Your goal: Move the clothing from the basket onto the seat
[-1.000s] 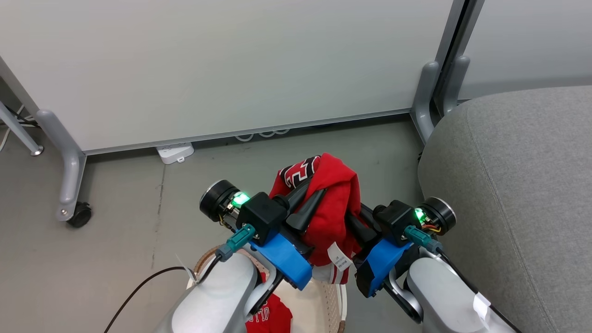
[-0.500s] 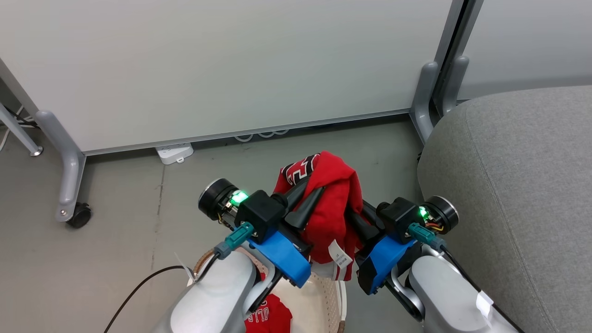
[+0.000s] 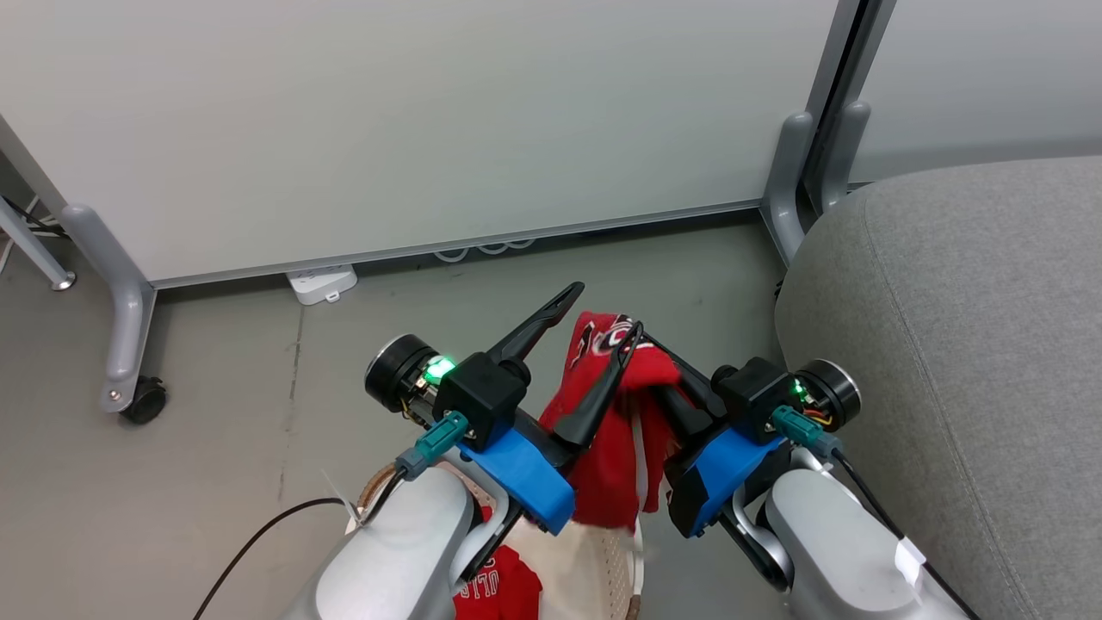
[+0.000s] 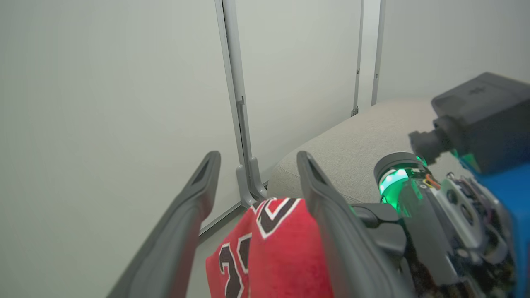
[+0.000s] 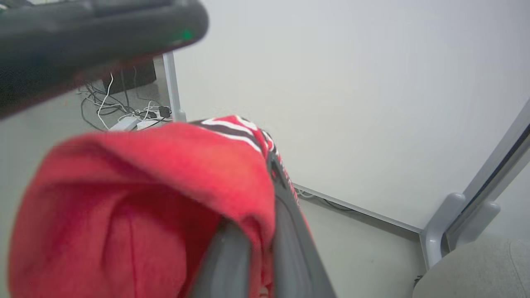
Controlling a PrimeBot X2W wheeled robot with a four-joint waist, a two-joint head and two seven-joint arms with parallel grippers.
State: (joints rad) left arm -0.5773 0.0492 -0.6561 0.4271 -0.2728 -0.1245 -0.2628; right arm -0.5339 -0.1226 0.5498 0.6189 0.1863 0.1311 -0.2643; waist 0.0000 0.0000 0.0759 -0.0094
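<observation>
One red garment [image 3: 613, 448] with black-and-white lettering hangs above the floor. My right gripper [image 3: 652, 346] is shut on its top fold, and its fingers [image 5: 290, 248] pinch the fabric [image 5: 145, 194]. My left gripper [image 3: 597, 317] is open, its jaws spread wide. The cloth [image 4: 269, 248] sits low between the left fingers [image 4: 198, 194], and I cannot tell if it touches them. Below, the cream basket [image 3: 607, 560] holds a second red garment [image 3: 504, 590]. The grey seat [image 3: 947, 344] lies just to the right of my right arm.
A white partition panel stands straight ahead on grey legs [image 3: 788, 189], with a caster [image 3: 142, 400] at the left. A white power strip [image 3: 323, 282] lies at its foot. A black cable [image 3: 258, 536] runs over the grey floor by my left forearm.
My left gripper has opened and let go of the garment. The cloth has sagged lower and now hangs from the right gripper alone. Both arms stay nearly in place.
</observation>
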